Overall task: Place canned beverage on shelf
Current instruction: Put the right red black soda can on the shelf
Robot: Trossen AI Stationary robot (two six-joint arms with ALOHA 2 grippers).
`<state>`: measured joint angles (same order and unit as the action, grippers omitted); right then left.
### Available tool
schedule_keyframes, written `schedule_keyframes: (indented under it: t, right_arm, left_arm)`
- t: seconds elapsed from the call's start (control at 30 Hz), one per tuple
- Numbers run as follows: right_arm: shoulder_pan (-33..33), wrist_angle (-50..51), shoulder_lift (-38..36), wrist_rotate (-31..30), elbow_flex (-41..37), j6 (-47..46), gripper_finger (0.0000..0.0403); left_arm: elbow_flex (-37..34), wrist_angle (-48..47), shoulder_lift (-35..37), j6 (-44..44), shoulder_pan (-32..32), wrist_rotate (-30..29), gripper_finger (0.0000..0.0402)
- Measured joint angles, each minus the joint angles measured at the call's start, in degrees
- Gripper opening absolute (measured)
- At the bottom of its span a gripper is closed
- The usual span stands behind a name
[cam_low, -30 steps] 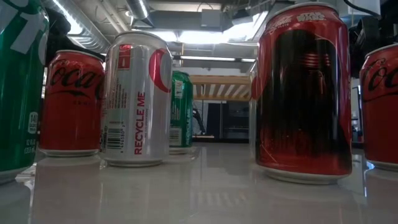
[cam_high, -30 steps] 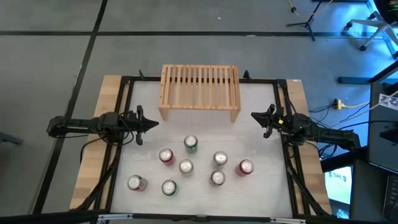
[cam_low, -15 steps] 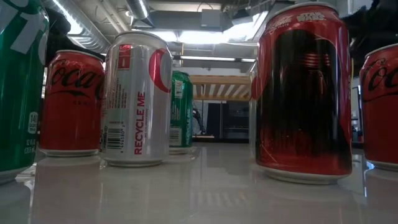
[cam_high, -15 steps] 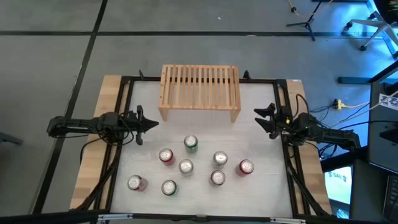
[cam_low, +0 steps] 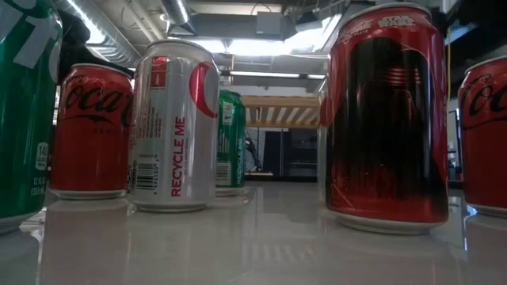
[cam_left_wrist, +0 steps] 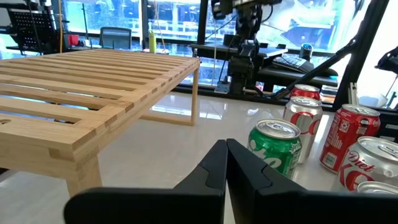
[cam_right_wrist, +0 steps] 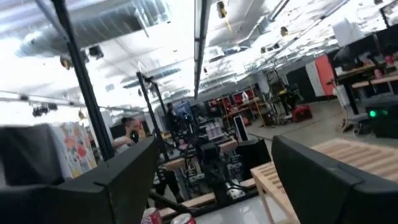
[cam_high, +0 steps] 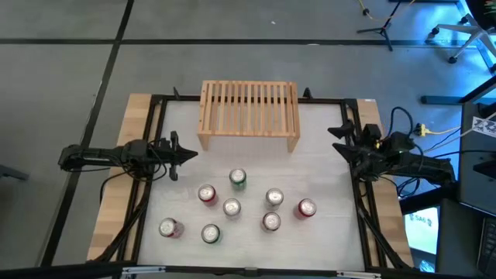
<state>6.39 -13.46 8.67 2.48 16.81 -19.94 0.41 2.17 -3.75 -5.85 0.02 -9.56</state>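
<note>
White tabletop (cam_high: 325, 155): shelf (cam_high: 249, 115) at far edge, top bare. Eight cans (cam_high: 232, 208) clustered near edge, none placed. Right gripper (cam_high: 346, 141) beside shelf's end, fingers parted, empty, likely prepping a grab. Left gripper (cam_high: 180, 152) parked opposite, pinched closed, empty.

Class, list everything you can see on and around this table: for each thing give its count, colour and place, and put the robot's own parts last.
cans: eight, red, green and silver, upright, clustered on the table's near half
shelf: one, light wood, slatted, at the table's far edge, nothing on it
table: one, white top with wooden side strips
left gripper: one, dark, shut, at the table's left side, holding nothing
right gripper: one, dark, open, at the table's right edge, holding nothing
</note>
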Motion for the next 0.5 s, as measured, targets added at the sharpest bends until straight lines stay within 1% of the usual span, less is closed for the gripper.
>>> schedule_keyframes:
  t: [0.1,0.23,0.5]
  right_arm:
    - [0.0,5.2,3.8,0.2,5.4,2.8,0.0314]
    - [0.0,16.1,9.8,0.7,13.8,3.7,0.0314]
    - [0.0,36.8,23.0,8.3,31.0,3.8,0.0315]
  left_arm:
    - [0.0,0.0,0.0,0.0,0.0,0.0,0.0000]
    - [0.0,0.0,0.0,0.0,0.0,0.0,0.0000]
    - [0.0,0.0,0.0,0.0,0.0,0.0,0.0000]
